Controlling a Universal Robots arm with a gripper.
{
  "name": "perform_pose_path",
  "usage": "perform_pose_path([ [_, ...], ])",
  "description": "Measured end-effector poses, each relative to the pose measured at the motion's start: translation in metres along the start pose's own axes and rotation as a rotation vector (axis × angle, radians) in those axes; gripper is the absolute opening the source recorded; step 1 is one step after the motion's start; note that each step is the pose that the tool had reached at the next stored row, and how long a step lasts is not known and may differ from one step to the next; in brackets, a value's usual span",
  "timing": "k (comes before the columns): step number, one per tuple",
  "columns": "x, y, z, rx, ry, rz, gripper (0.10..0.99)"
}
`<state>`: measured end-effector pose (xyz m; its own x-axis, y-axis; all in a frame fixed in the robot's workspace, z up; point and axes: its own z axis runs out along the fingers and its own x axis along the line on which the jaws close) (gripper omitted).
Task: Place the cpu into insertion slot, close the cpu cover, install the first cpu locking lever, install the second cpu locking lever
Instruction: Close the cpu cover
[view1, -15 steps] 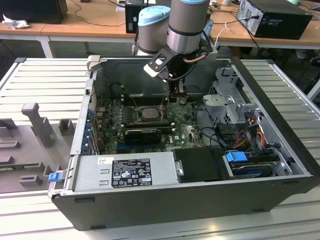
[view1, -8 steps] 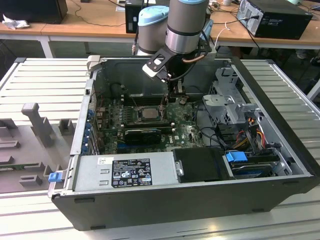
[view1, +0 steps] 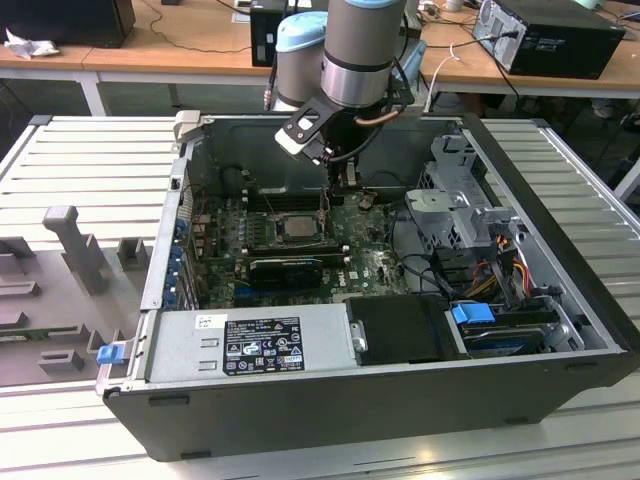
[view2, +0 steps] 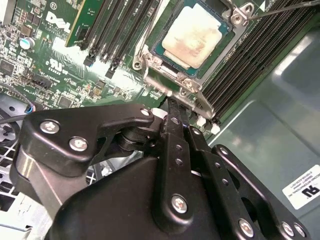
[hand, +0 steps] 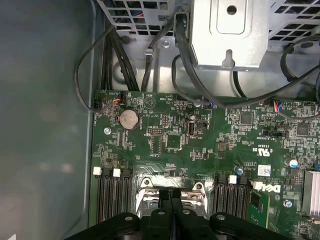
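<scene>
One cpu seated, gripper (view2: 172, 106) closed on nothing.
cpu (view2: 196, 36) lies flat in the insertion slot (view2: 159, 49) on the green motherboard (hand: 200, 130), and the cpu cover (view2: 172, 75) stands open beside it. It has a pale silver top with a tan smear. Probably light, rigid and fragile underneath, so grip it by opposite edges. Fingers are pressed together, tips just beside the cover's rim.

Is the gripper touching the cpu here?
Apart. In the second wrist view the cpu lies with its whole top bare, and the gripper ends short of it, at the cover edge.
</scene>
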<state>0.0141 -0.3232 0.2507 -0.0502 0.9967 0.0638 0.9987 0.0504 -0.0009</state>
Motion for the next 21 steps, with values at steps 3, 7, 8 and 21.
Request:
perform_pose_path([
  [3,0.0001,-0.002,0.0001,0.0,-0.0001,0.0,0.106],
  [7,0.0004,-0.0072,0.0005,0.0,0.0001,0.0,0.106],
  [8,0.0005,-0.0091,0.0009,0.0,0.0001,0.0,0.106],
  [21,0.0011,-0.0382,0.0129,0.002,0.0018,-0.004,0.106],
])
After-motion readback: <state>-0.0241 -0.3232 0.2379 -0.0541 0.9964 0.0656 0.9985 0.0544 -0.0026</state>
